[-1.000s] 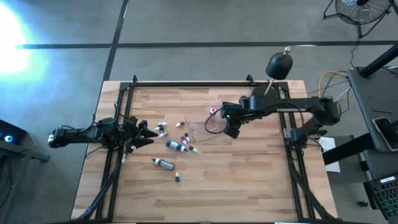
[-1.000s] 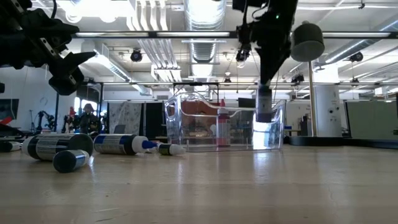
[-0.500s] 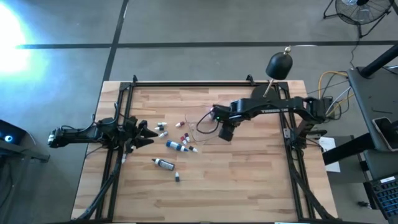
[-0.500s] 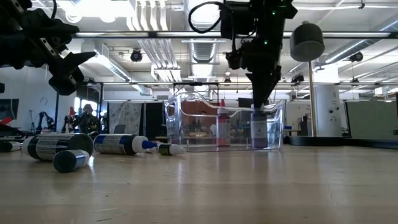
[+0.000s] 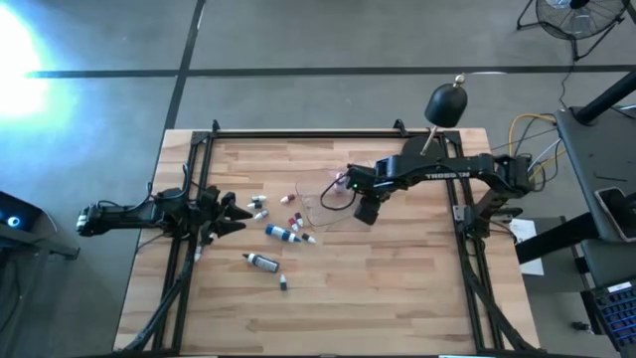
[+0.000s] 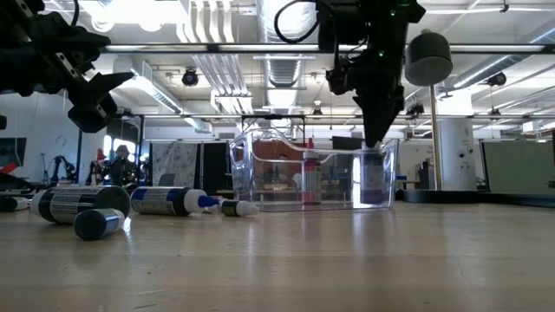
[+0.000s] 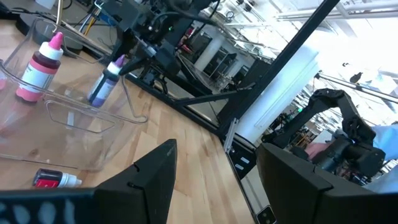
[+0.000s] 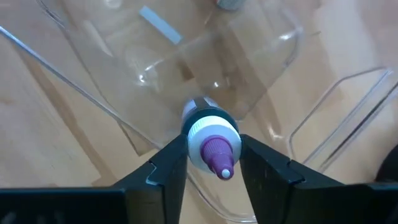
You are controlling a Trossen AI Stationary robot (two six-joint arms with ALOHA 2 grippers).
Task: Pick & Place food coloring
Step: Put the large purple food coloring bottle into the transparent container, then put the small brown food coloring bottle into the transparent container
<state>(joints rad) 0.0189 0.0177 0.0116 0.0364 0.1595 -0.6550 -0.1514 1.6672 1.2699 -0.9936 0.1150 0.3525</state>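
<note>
Right jaws [image 8: 214,163] flank purple-capped bottle [image 8: 212,142] in tray [image 5: 320,202], frame centre; grip uncertain. Release fully, lift straight up. Left jaws [image 5: 238,214] spread, idle, frame left.

The whole tabletop [image 5: 397,288] is seen straight down from overhead; it's viewed level from its surface; close-up wrist views are shared on the clear tray [image 6: 260,178].
</note>
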